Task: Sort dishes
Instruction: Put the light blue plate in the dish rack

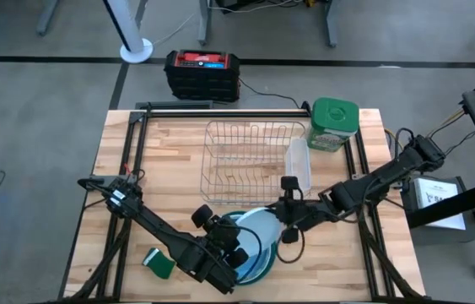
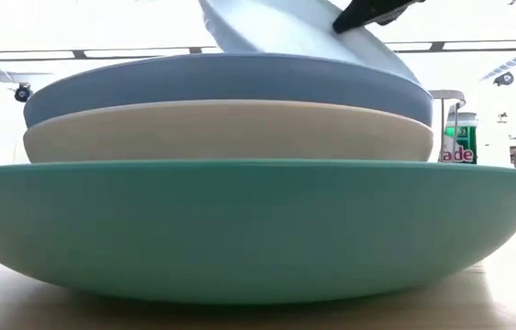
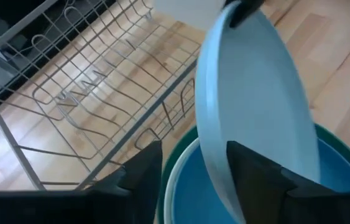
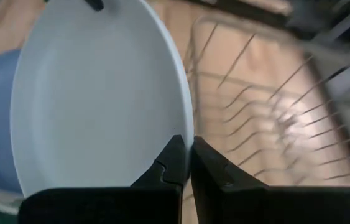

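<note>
Jaws: right gripper (image 4: 184, 163) pinched on the rim of a tilted light blue plate (image 4: 100, 93); left gripper (image 3: 193, 171) spread, its fingers straddling the same plate's edge. Plate stands above the stacked dishes (image 2: 239, 192), beside the wire dish rack (image 1: 250, 160).

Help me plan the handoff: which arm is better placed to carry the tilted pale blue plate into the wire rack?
Right: its end effector already pinches the tilted pale blue round plate's rim, beside the wire dish rack. The left end effector merely straddles the plate's edge, open.
</note>
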{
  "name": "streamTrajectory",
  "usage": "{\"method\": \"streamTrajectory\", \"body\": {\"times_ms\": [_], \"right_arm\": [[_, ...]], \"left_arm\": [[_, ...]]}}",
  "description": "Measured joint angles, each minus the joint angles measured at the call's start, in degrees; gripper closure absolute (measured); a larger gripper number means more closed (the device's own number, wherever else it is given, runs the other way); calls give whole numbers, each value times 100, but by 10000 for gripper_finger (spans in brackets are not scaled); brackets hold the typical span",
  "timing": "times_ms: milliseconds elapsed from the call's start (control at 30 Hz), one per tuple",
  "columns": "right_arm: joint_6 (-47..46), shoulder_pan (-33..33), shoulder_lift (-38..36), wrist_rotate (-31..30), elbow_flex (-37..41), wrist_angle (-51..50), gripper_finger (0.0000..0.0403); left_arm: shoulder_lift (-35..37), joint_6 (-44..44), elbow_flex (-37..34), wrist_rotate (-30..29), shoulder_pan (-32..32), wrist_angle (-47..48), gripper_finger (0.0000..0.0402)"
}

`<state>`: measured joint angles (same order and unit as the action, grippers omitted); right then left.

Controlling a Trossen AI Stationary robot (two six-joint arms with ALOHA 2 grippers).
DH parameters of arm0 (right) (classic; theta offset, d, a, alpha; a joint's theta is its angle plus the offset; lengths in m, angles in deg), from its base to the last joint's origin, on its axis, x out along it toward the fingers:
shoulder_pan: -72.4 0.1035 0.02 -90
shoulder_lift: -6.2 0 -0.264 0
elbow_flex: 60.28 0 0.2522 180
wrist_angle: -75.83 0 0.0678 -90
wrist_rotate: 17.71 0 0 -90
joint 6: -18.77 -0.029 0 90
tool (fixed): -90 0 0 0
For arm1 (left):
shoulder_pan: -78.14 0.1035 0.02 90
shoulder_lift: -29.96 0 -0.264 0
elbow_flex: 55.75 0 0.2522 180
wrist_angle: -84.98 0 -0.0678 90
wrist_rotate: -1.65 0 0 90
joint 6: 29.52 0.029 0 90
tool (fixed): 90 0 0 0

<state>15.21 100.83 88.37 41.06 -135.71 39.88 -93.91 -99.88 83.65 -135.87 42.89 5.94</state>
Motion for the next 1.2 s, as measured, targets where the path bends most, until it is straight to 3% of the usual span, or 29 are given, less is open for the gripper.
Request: {"method": "streamTrajectory", "body": {"times_ms": [167, 467, 567, 733, 933, 1200], "right_arm": [[753, 203, 0, -624, 0, 496, 401], [1514, 212, 4, -627, 4, 1231, 401], [1555, 210, 4, -631, 4, 1298, 401], [1564, 187, 4, -670, 13, 1345, 394], [1257, 75, -17, -759, 9, 1290, 361], [76, 61, -681, -1184, 7, 94, 279]], "left_arm": [[4, 121, -4, -113, -13, 6, 219], [1, 413, -20, -410, 2, -104, 241], [-1, 421, -20, -617, 3, -117, 275], [-5, 289, 21, -873, 2, -29, 377], [8, 184, 166, -930, 30, 293, 378], [262, 974, 439, -1414, 140, 282, 378]]}}
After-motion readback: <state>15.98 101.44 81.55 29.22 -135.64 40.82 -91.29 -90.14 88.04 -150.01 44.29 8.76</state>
